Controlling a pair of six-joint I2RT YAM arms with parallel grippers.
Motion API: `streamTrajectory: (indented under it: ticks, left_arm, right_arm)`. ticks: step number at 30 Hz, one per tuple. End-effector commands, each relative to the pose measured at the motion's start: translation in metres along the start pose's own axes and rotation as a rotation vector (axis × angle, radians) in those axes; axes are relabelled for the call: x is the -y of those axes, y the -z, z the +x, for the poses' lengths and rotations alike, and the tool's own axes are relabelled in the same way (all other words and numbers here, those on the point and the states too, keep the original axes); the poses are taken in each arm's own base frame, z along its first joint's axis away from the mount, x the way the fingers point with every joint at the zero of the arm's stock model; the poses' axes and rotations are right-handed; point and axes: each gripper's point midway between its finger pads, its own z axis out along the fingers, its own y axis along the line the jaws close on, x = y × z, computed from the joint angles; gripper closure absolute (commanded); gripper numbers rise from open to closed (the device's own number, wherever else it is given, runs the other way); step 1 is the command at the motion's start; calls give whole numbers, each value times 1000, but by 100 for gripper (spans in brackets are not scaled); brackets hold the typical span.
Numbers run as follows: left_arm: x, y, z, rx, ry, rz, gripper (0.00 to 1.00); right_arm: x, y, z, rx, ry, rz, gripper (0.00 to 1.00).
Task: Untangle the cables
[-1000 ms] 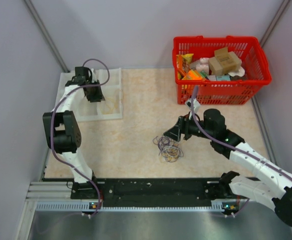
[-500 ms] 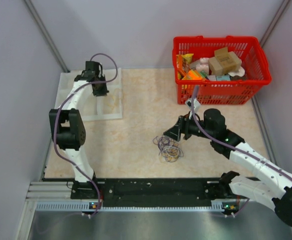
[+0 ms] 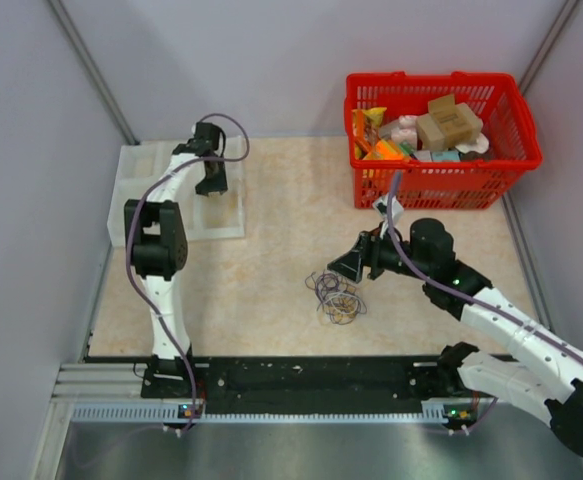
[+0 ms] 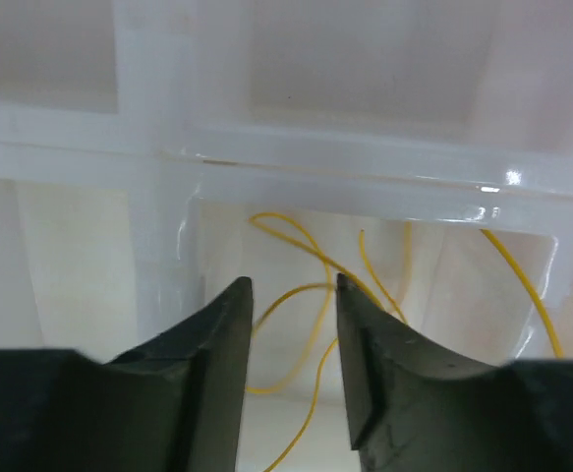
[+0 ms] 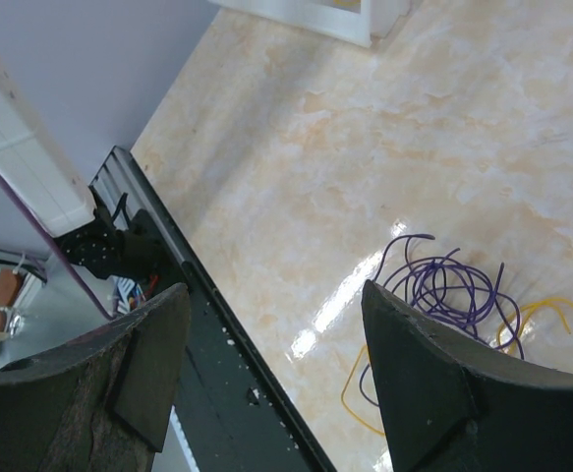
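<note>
The cables (image 3: 336,297) lie as a small tangle of purple and yellowish wires on the table mid-front. In the right wrist view the purple loops (image 5: 453,295) and a yellow strand (image 5: 540,309) lie right of my jaws. My right gripper (image 3: 346,268) is wide open and empty just right of the tangle, not touching it (image 5: 276,295). My left gripper (image 3: 211,183) hovers open over the right side of the white tray (image 3: 136,190). A loose yellow wire (image 4: 306,258) lies in the tray compartment below its jaws (image 4: 291,290), which hold nothing.
A red basket (image 3: 436,140) full of packets and boxes stands at the back right. The tray's clear divider walls (image 4: 365,177) run across the left wrist view. The black base rail (image 5: 217,324) runs along the table's near edge. Grey walls close in left and right.
My left arm has shifted slightly rightward over the tray. The right arm and the tangle have not moved.
</note>
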Motion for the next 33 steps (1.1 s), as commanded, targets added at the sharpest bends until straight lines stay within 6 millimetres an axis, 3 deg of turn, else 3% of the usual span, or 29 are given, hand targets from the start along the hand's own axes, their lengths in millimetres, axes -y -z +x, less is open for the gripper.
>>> streamTrajectory:
  ticks: [1,5,10,15,19,27,33]
  left_arm:
    - [-3,57,-38,141,28,52,50]
    - [0,88,-49,197,46,104,41]
    - [31,110,-54,239,55,297,32]
    - [49,102,-53,206,64,354,33]
    - [61,92,-49,179,29,354,51]
    - [66,71,-30,150,-99,280,44]
    - [69,65,-23,131,-119,279,60]
  right_arm:
    - [-6,-1,-9,23,15,-20,30]
    - [-7,-2,-9,23,12,-29,30]
    - [-5,-2,-7,21,12,-24,30]
    - [-5,-1,-7,22,10,-23,30]
    - [-5,-1,-7,23,11,-20,30]
    - [-4,0,-8,26,14,-15,30]
    - [-5,-1,-8,21,15,-21,30]
